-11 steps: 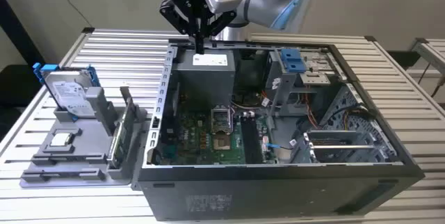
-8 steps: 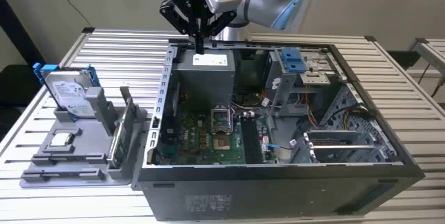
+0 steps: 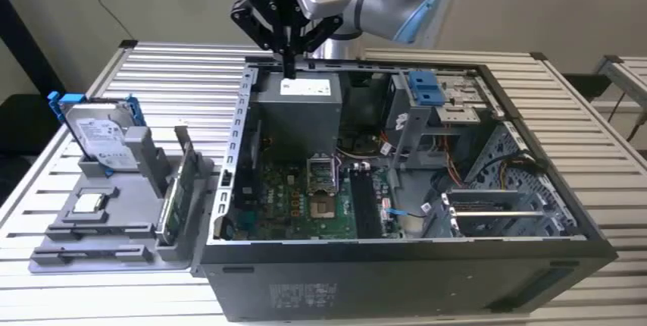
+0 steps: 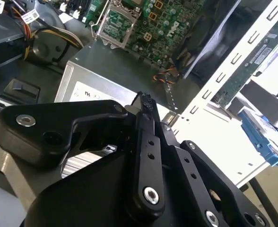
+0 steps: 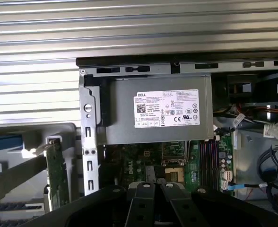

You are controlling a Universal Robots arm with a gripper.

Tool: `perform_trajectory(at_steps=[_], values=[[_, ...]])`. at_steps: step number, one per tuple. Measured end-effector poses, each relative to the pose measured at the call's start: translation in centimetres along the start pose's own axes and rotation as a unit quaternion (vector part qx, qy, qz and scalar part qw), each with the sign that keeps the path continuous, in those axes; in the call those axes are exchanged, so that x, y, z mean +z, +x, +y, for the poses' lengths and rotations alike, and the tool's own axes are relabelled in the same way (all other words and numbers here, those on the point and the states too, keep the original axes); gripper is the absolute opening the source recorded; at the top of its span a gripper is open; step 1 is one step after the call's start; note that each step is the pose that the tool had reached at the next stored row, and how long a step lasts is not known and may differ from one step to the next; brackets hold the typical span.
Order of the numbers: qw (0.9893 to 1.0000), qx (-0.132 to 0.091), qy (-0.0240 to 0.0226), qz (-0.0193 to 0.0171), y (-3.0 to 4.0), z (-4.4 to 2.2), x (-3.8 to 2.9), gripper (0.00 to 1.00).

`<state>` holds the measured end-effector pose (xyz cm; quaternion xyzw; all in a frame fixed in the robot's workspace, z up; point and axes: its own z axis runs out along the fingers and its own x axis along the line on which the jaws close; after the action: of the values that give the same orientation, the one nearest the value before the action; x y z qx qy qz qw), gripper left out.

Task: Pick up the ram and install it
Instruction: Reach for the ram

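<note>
While claw (image 3: 290, 67) hangs clenched, empty, over power supply (image 3: 298, 114), ram (image 3: 172, 201) stands on edge in grey holder (image 3: 101, 254) beside case (image 3: 404, 280). Likely light, stiff, fragile: pinch 2 flat faces mid-length, avoid contacts.

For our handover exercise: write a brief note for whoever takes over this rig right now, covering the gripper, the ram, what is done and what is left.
Gripper: shut, empty, hanging over the power supply in the open case.
Ram: standing on edge in the holder beside the case, apart from the gripper.
Done: nothing that shows; the ram is not picked up.
Left: both the pick-up and the install.
</note>
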<state>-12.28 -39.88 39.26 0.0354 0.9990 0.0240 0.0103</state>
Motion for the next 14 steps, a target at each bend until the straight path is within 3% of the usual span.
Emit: perform_trajectory(at_steps=[8,14], values=[[1.0000,0.000,0.0000,0.0000,0.33,-0.03,-0.01,0.11],[1.0000,0.000,0.0000,0.0000,1.38,-0.11,-0.03,0.11]])
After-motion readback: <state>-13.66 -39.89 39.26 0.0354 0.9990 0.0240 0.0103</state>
